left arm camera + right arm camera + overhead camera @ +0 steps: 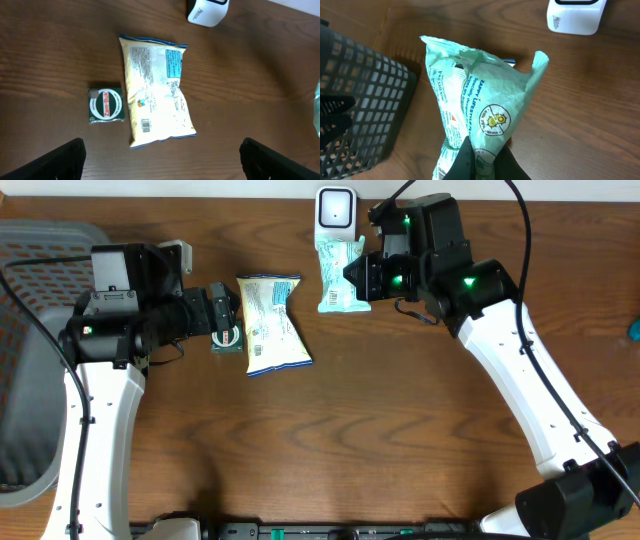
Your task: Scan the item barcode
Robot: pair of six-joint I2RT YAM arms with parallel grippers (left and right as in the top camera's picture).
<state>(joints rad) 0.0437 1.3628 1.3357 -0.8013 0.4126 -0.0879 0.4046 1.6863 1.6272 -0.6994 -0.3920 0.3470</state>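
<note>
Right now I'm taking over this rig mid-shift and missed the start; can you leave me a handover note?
Right tool shut on the green packet, held close in front of the scanner.
Left tool open, empty, above the cream snack bag and Zam-Buk tin lying on the table.
Grey basket at far left.
Done: cannot tell whether the packet has scanned.
To do: probably finish that scan, then bag and tin.
</note>
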